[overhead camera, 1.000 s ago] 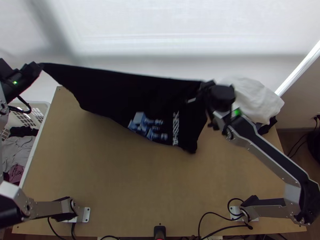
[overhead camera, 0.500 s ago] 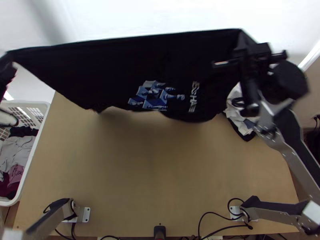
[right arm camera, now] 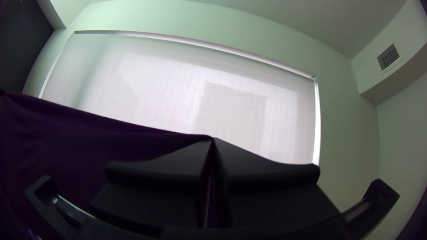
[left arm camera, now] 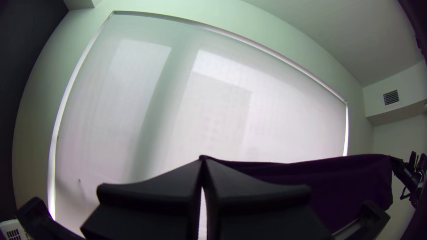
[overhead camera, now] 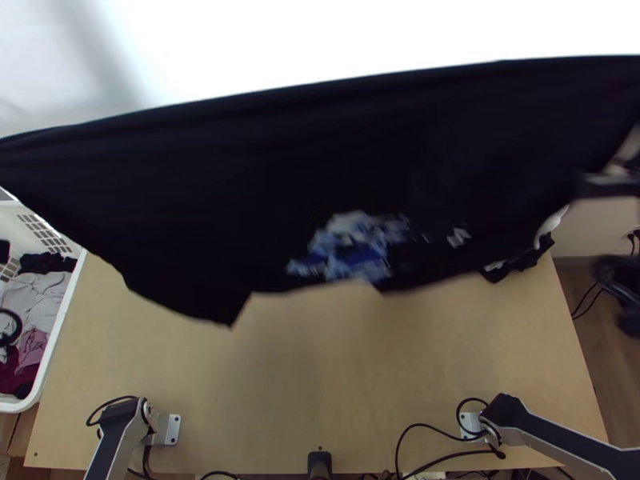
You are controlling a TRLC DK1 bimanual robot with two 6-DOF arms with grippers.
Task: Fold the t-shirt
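Beside the left gripper [left arm camera: 202, 159], the raised t-shirt [overhead camera: 336, 160] closes the way inward, but lower, over the table [overhead camera: 336, 384], there is room.

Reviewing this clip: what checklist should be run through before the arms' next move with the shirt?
1. Left tool shut on the shirt: ok, at its upper edge.
2. Right tool shut on the shirt: ok, same edge.
3. Upper edge stretched between both tools: ok, nearly straight.
4. Lower edge even: not ok, a point juts out left of the print in the top view.
5. Shirt clear of the basket: cannot tell, they overlap in the top view.
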